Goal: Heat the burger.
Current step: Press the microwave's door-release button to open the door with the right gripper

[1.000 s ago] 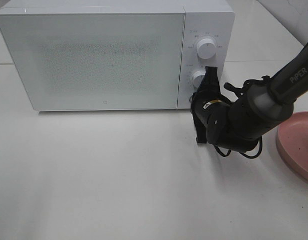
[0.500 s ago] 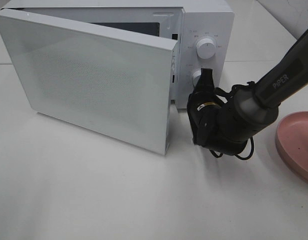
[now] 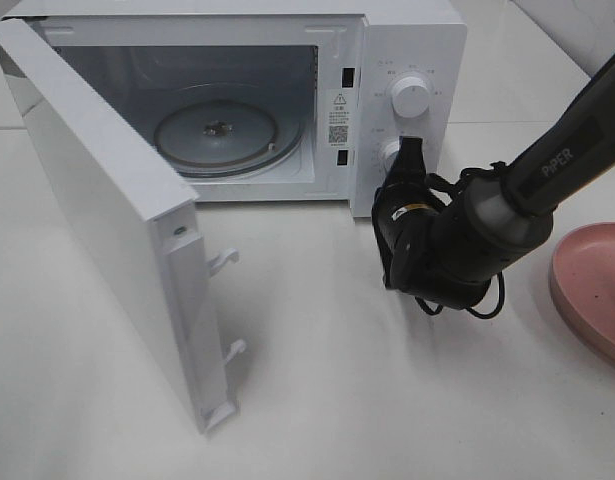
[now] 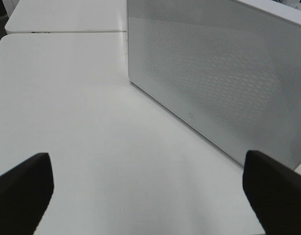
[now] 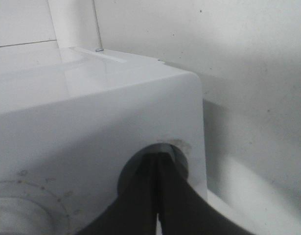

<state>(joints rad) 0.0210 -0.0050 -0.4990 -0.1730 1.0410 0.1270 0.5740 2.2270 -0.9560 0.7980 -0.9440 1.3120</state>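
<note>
The burger is out of view. The white microwave (image 3: 412, 40) stands at the back with its door (image 3: 107, 230) swung wide open to the left, showing the empty glass turntable (image 3: 217, 130). My right gripper (image 3: 411, 150) is shut, and its tips rest against the lower round button (image 3: 391, 155) on the control panel. In the right wrist view the closed fingertips (image 5: 157, 161) touch that button's recess. My left gripper (image 4: 150, 183) is open and empty, well above the table, facing the outside of the door (image 4: 223, 83). It does not show in the exterior view.
A round pink plate (image 3: 592, 290) lies at the right edge with nothing visible on it. The upper dial (image 3: 411, 96) sits above my right gripper. The open door stretches out over the left front of the white table (image 3: 317, 380).
The microwave door was closed, sprang ajar and has now swung most of the way open to the left. My right gripper stayed at the lower button, moving only slightly.
</note>
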